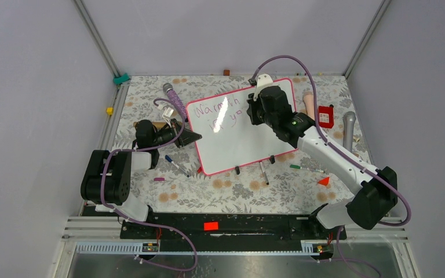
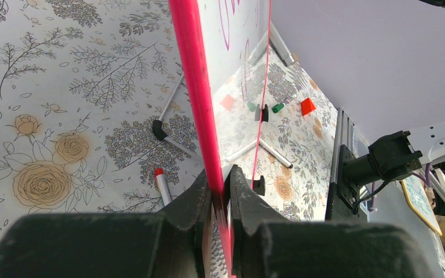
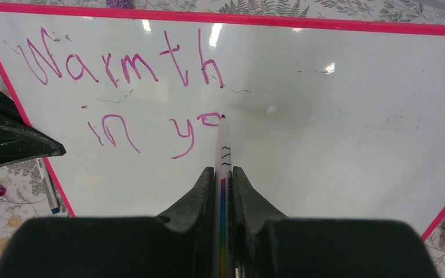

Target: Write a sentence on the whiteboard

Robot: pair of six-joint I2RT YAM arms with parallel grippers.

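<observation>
The whiteboard (image 1: 237, 147), white with a pink frame, lies tilted on the flowered table. Purple-pink letters of the sentence (image 3: 121, 66) read "Warmth" on the first line and "in yo" below it. My left gripper (image 1: 196, 137) is shut on the board's left edge, its jaws pinching the pink frame (image 2: 191, 69) at the fingertips (image 2: 205, 186). Over the board's upper right, my right gripper (image 1: 255, 113) is shut on a white marker (image 3: 222, 145) with a rainbow stripe. The marker's tip touches the board at the "o".
Loose markers lie near the board: a blue-capped one (image 1: 177, 166), a black one (image 1: 264, 172), a green one (image 1: 295, 167). A red triangle (image 1: 324, 181), a red box (image 1: 325, 116), a pink cylinder (image 1: 309, 103) and a grey cylinder (image 1: 349, 124) sit right.
</observation>
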